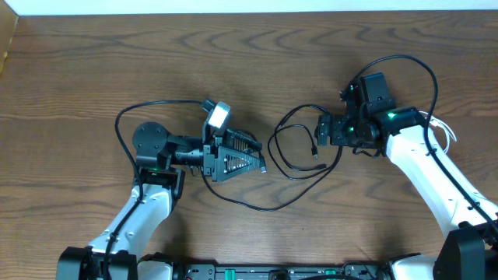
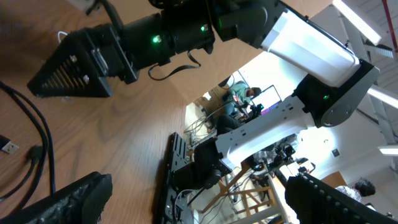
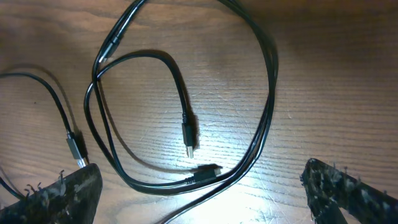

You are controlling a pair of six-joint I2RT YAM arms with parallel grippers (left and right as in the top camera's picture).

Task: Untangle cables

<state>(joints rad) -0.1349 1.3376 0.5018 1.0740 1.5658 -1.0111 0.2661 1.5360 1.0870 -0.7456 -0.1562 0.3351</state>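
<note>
The black cables [image 1: 289,152] lie in a loose loop on the surface [image 1: 78,70] between the two claws, plug ends [image 3: 188,134] inside the loop. The left claw [image 1: 253,162] points right, released. The right claw [image 1: 319,132] faces left at the loop's edge, fingers [image 3: 62,193] spread wide, grasping nothing
</note>
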